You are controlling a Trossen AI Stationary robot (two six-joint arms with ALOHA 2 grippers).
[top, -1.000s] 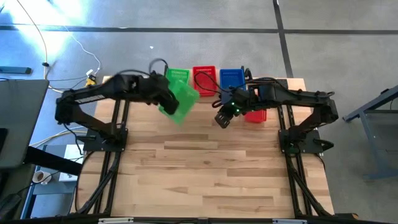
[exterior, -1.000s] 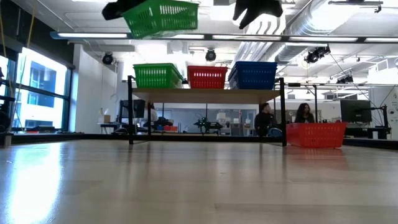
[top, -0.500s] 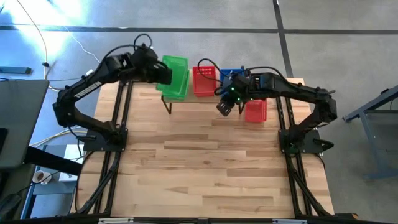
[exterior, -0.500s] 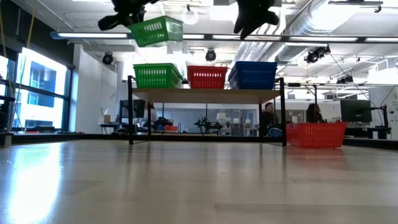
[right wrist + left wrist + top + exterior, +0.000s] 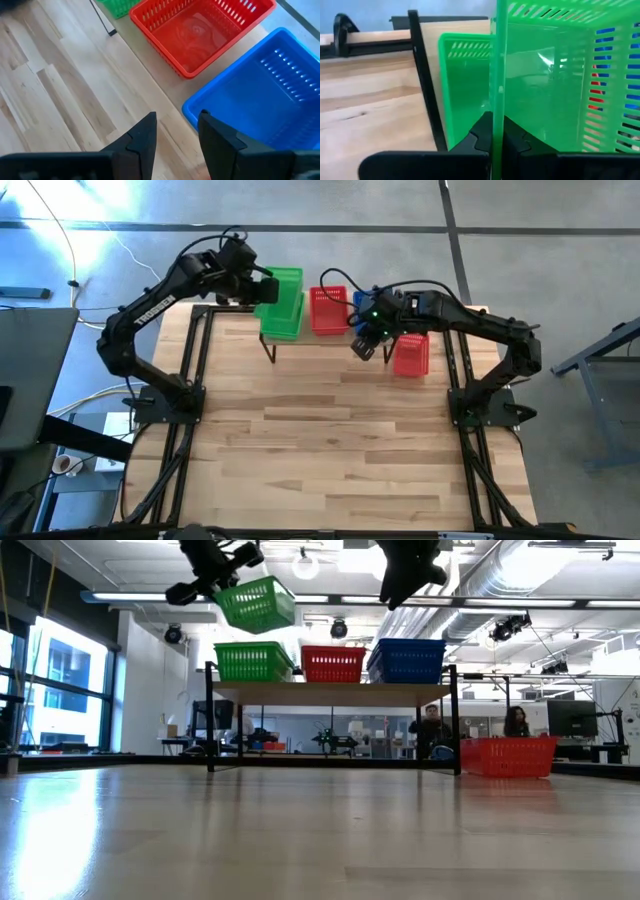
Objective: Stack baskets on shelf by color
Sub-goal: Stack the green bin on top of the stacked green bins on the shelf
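Basket count in view: 2 green, 2 red, 1 blue stack (can't tell how many are nested in it).

- Held green basket (image 5: 256,604): clamped by the left gripper (image 5: 493,135), fingers closed on its wall. It hangs tilted in the air above the left end of the shelf (image 5: 330,692), not touching the green basket on the shelf (image 5: 252,661).
- Red basket on the shelf (image 5: 333,664) sits in the middle slot, blue basket (image 5: 407,659) at the right end. All three sit side by side, near each other.
- Red basket on the table (image 5: 507,754) stands just right of the shelf on the tabletop (image 5: 330,430), apart from the shelf legs.
- Right gripper (image 5: 176,131): empty, fingers a narrow gap apart, hovering over the front edge of the shelf between red and blue.

Surroundings: two people (image 5: 430,730) are far behind the table in the room.

Materials: baskets are rectangular plastic with slotted sides and smooth bases; the shelf is a light wood plank on thin black legs; the tabletop is light wood strips.
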